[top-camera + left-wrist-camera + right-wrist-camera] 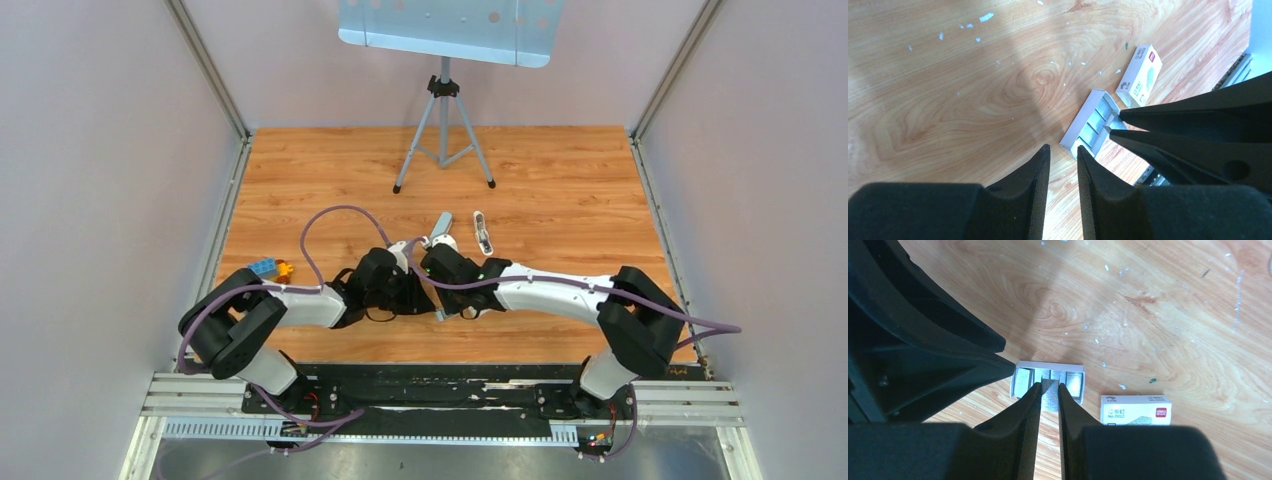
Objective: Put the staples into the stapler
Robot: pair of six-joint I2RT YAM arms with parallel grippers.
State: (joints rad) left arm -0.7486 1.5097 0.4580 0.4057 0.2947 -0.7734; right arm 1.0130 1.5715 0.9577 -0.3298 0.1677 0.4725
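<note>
The right fingers [1049, 388] pinch a small grey ribbed block of staples [1049, 396] by its sides, right above the shallow white tray [1048, 366]. The block is dull metallic, finely lined and flat. More blocks of the same kind lie side by side in the tray; at least three show in the right wrist view, partly hidden by the fingertips.

The left fingers [1064, 151] stand slightly spread, with a narrow gap and nothing between them, just beside the tray's near end [1072, 140]. The right arm's fingertips reach in from the side at the tray's edge.

One small white carton [1135, 410] with a red mark lies on the wooden bench [1148, 315] near the tray, apart from it.

From above, one slim pale grey-blue stapler [441, 225] is seen just beyond the two wrists, tilted, and one pale elongated piece [483, 231] lies on the bench to its right. One tripod [444, 130] stands farther back. A blue and orange object [270, 268] sits by the left arm.
</note>
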